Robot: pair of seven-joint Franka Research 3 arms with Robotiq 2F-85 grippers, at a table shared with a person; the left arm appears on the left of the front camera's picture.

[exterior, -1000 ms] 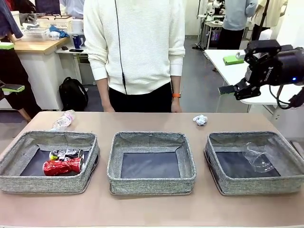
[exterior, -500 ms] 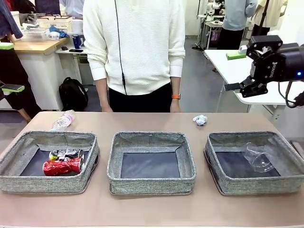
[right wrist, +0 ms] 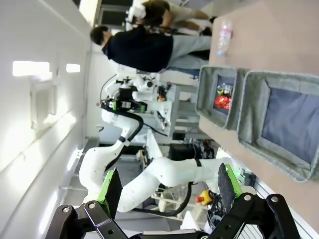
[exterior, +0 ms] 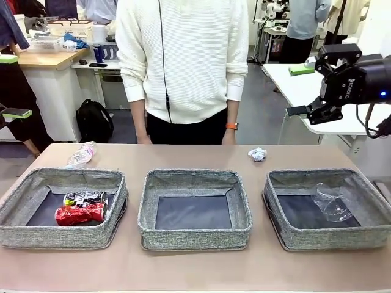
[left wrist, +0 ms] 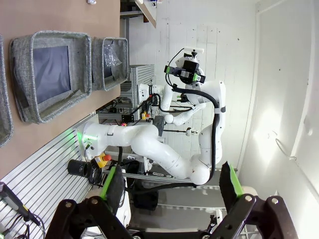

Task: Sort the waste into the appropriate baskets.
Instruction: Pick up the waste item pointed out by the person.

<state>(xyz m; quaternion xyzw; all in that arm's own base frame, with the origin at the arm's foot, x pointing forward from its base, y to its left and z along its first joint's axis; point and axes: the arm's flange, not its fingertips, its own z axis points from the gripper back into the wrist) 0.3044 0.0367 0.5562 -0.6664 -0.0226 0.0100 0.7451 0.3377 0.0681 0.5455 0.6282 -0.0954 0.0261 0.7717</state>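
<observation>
Illumination was even and bright overhead; shadows were soft. Wrist views showed wide-angle distortion and wall glare.

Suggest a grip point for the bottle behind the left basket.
Take the bottle across the middle of its body, coming straight down from above, with the fingers set crosswise to its length. It lies on its side, slanted, on the table just beyond the far wall of the left basket, so a low approach from the near side looks blocked.
</observation>
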